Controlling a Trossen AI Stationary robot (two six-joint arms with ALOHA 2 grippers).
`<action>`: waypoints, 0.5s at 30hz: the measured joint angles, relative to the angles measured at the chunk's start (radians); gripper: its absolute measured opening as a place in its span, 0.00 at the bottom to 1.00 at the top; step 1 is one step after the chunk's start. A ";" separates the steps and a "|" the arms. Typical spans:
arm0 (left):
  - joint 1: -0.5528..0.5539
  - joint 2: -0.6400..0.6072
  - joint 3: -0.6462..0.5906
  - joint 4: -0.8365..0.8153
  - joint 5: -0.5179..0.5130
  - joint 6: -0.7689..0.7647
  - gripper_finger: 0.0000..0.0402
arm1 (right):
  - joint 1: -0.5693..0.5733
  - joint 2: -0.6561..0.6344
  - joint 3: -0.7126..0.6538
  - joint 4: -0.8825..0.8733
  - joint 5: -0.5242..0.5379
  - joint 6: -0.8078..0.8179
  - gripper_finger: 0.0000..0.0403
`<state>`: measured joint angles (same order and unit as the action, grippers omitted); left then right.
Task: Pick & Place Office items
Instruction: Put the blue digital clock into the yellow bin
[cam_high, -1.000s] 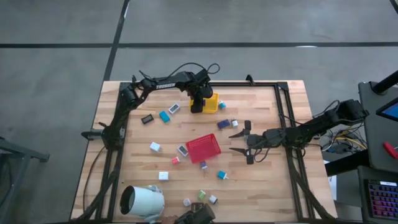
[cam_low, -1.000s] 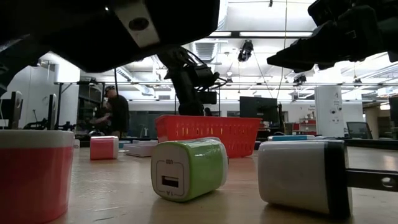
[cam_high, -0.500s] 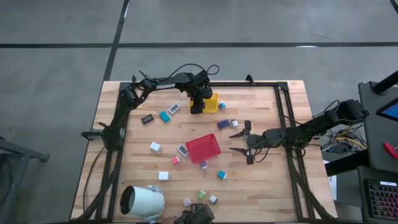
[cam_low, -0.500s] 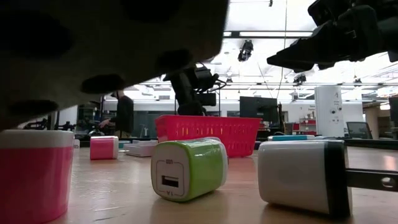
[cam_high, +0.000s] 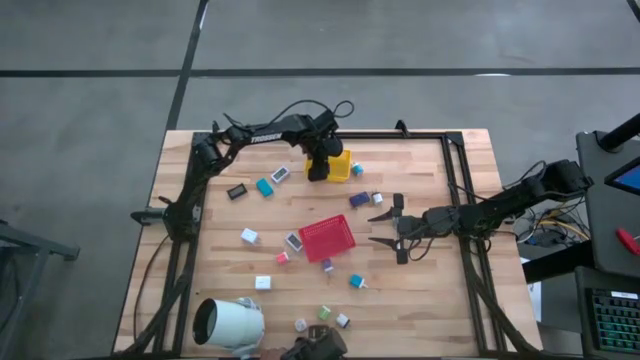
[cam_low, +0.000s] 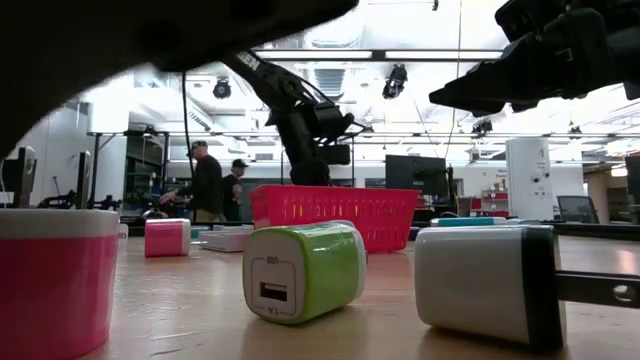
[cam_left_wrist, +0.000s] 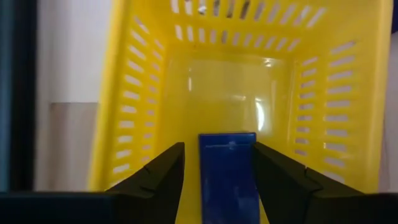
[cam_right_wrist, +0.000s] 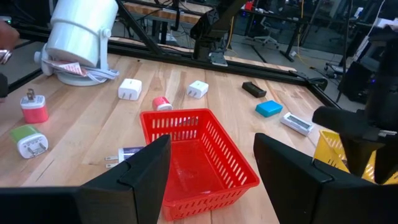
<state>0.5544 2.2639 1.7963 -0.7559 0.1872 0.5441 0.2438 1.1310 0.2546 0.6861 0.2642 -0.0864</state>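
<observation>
Across the pale wooden table (cam_high: 420, 290) we see, toward seven o'clock, a large white cylinder (cam_high: 228, 325) on its side, and near the centre a red slotted plastic basket (cam_high: 328, 238), empty in the right wrist view. Up at twelve o'clock sits a yellow slotted plastic basket (cam_high: 342, 163), and our left gripper (cam_high: 318, 170) hangs over its nine-o'clock edge, fingers (cam_left_wrist: 163, 175) apart with a navy blue rectangular block (cam_left_wrist: 227, 174) lying between them; we cannot tell whether the pads touch it. Our right gripper (cam_high: 385, 228) waits at three o'clock of the red basket, fingers spread wide and empty.

Roughly a dozen small blocky office items lie scattered around the red basket, among them a teal block (cam_high: 265, 186) and a lime-green charger cube (cam_low: 303, 270).

We judge the risk to be in letting go: the navy block, lying flat on the basket floor, could drag on a finger as the arm lifts.
</observation>
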 joint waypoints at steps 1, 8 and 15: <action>0.000 -0.005 0.002 0.000 -0.005 -0.001 0.47 | 0.000 0.000 0.000 0.000 0.000 0.000 0.56; -0.003 -0.087 -0.016 0.058 0.000 -0.009 0.46 | 0.000 0.000 0.000 0.002 0.000 0.000 0.56; -0.014 -0.221 -0.141 0.237 0.087 -0.027 0.46 | 0.000 0.000 0.001 0.005 0.000 -0.002 0.56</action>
<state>0.5399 2.0432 1.6556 -0.5192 0.2739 0.5171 0.2438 1.1309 0.2554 0.6913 0.2646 -0.0880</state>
